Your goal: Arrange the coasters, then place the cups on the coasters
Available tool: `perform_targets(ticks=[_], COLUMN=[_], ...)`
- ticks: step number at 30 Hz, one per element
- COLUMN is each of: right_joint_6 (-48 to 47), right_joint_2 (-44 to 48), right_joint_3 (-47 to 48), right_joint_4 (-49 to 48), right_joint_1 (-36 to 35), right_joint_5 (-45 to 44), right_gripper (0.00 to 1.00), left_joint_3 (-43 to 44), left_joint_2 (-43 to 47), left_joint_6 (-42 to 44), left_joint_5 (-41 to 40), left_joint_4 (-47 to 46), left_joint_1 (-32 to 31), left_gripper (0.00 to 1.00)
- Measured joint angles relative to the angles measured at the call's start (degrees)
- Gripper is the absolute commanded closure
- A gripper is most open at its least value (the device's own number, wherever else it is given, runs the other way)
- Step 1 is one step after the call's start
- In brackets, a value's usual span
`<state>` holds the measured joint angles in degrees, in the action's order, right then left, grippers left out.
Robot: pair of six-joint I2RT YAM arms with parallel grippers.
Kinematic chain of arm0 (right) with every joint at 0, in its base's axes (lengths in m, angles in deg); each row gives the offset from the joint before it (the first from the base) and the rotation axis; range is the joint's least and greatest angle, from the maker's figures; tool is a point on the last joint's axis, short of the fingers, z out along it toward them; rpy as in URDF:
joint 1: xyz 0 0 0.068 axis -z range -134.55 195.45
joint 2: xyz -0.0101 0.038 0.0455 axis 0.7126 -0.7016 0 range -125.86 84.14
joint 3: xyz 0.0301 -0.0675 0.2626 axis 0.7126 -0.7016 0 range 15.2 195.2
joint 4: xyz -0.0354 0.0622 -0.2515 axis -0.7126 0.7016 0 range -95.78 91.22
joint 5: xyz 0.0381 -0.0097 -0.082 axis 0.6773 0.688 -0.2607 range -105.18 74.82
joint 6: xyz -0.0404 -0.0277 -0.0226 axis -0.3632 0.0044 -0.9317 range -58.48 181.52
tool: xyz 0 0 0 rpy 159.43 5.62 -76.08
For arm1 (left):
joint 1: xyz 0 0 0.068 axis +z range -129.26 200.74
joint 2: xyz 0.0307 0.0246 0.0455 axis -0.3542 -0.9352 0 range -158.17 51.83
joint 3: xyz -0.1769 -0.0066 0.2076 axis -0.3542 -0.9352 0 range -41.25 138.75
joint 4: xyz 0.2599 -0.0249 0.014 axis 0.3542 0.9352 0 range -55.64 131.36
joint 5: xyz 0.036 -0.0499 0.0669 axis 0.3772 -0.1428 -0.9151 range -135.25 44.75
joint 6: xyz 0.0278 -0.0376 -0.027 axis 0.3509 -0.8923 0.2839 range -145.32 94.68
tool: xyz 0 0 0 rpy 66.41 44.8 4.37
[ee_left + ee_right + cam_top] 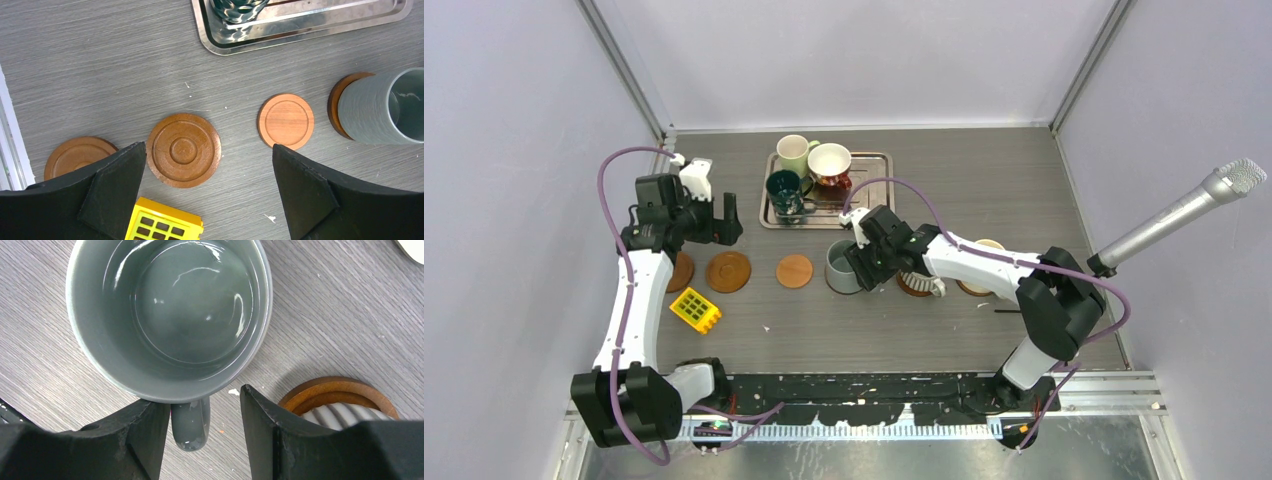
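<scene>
The grey-blue cup (pixel 842 267) stands upright on a coaster (pixel 337 105). My right gripper (pixel 202 400) is open around its handle (pixel 190 425); the left finger touches the handle and the right finger stands apart from it. Three bare coasters (pixel 680 271) (pixel 728 271) (pixel 795 271) lie in a row to the left. My left gripper (pixel 207 147) hangs wide open above them, holding nothing. The ribbed cup (pixel 345 412) sits on its coaster (pixel 335 390), and the cream cup (pixel 984 262) stands further right. Pale green (pixel 796 154), red-and-white (pixel 830 163) and dark green (pixel 784 190) cups stand in the tray.
The silver tray (pixel 874 190) lies at the back middle. A yellow grid block (pixel 695 310) lies in front of the left coasters. A microphone (pixel 1174 215) juts in from the right wall. Walls close the table on three sides.
</scene>
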<state>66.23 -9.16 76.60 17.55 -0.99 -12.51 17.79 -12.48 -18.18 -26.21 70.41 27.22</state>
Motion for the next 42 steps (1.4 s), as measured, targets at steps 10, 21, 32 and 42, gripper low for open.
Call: perform_targets(ticks=[10, 21, 32, 42], right_joint_6=[-0.04, -0.09, -1.95, -6.6], right_joint_2=[-0.96, -2.1, -0.42, 7.98], right_joint_3=[0.0, 0.0, 3.32, 9.81], right_joint_4=[-0.11, -0.13, 4.15, 9.42], right_joint_1=[0.0, -0.02, -0.02, 0.74], right_joint_5=[-0.37, -0.46, 1.68, 2.34], right_gripper=[0.42, 0.4, 0.22, 0.21], left_joint_3=[0.0, 0.0, 3.58, 9.49], left_joint_2=[-0.83, -1.18, -3.96, -10.03], left_joint_6=[0.46, 0.59, 4.09, 12.5], left_joint_5=[0.02, 0.02, 2.25, 7.39], left_joint_4=[0.74, 0.94, 4.42, 10.43], left_joint_1=[0.0, 0.0, 0.0, -0.11], left_gripper=[0.0, 0.0, 0.0, 0.0])
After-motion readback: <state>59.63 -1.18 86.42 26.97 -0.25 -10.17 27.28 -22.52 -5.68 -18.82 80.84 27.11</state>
